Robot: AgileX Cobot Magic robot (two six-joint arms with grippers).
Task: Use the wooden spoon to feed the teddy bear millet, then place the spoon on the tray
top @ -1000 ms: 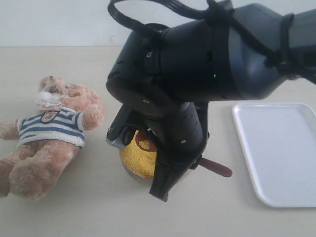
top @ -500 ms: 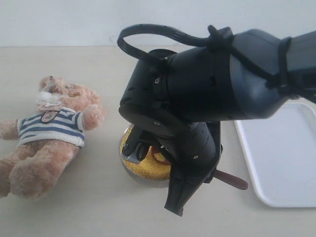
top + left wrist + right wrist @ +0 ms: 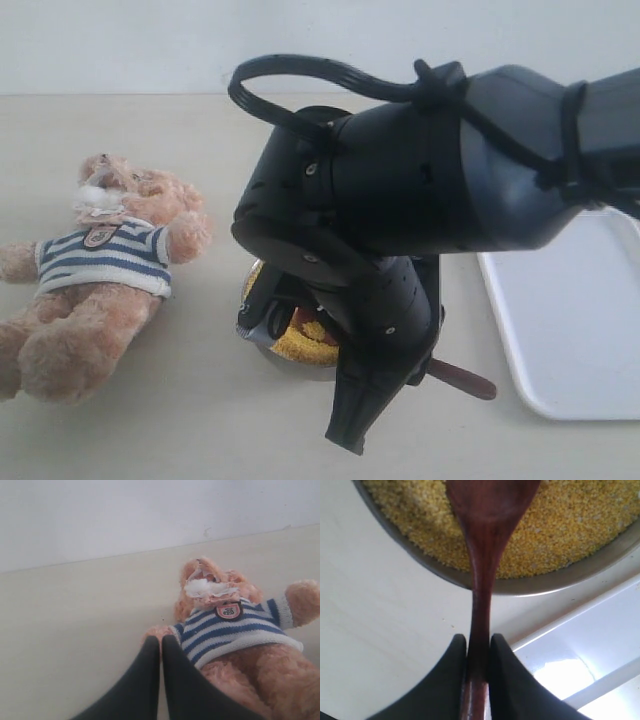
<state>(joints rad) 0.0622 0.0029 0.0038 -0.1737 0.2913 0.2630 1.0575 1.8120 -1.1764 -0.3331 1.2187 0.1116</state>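
Spoon [image 3: 482, 555] handle is pinched in my right gripper [image 3: 478, 647], the oval end at the millet [image 3: 570, 525] in the bowl [image 3: 545, 582], lower centre of the exterior frame. My left gripper [image 3: 161, 647] is closed on nothing, near the bear [image 3: 100, 270] lying at the frame's left. I see the tray [image 3: 570, 320] at the right edge.

Note for you: teddy bear [image 3: 100, 290], fluffy tan, striped shirt, lies on its back at the left. Golden millet [image 3: 570, 525] fills a metal bowl [image 3: 545, 584]. Dark wooden spoon [image 3: 482, 570]: bowl end over the grain, handle toward the white tray [image 3: 570, 320].
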